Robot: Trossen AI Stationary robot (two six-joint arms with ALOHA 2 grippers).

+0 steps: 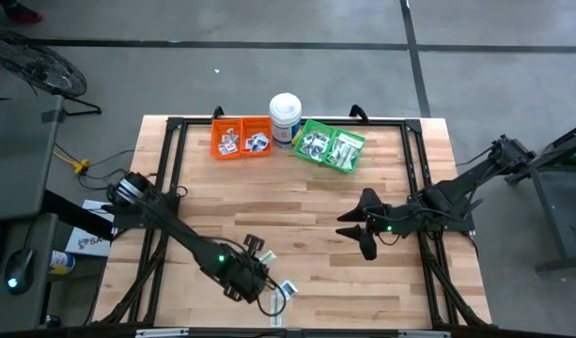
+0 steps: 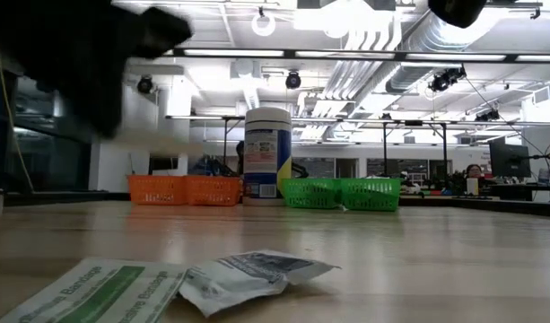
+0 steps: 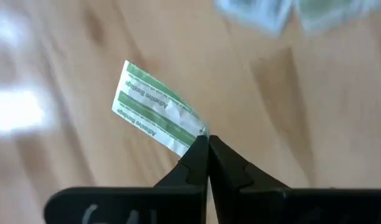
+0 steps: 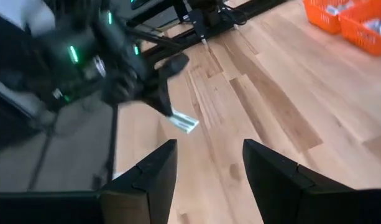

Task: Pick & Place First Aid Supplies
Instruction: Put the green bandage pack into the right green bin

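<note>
Now bandage strip [image 3: 158, 116] in left end effector [image 3: 207, 144]

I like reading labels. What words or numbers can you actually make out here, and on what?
"Adhesive Bandage": on the green-and-white strip pinched in the left gripper.
"Bandage", partly legible: on the strip lying on the table.
White tub label, crumpled packet: print too blurred to read.

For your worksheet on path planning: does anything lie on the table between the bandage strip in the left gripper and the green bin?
Nothing visible does. The left gripper pinches the bandage strip; only bare table lies toward the green bin.
</note>
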